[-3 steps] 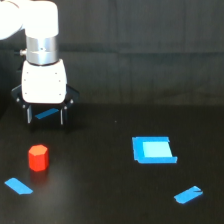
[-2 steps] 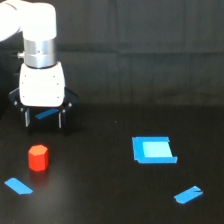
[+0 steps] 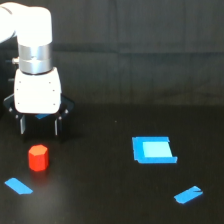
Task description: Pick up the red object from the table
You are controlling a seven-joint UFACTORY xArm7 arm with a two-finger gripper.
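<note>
The red object [image 3: 38,157] stands upright on the table [image 3: 110,200] in the lower left of the frame, untouched, with bare black surface all around it. Just below and left of it lies a blue tape strip [image 3: 18,186], near but apart. Directly above it in the frame hangs the gripper [image 3: 39,127], its two dark fingers spread apart with a clear gap between them, holding nothing. Far off in the lower right sit a blue square patch [image 3: 153,149] and another tape piece [image 3: 188,194], both well out of the way.

The likely trouble is alignment: one view cannot show how far the block sits in front of the fingers, so a descent could land a fingertip on top of it and tip or shove it. Closing too high could also make the small prism slip out.
</note>
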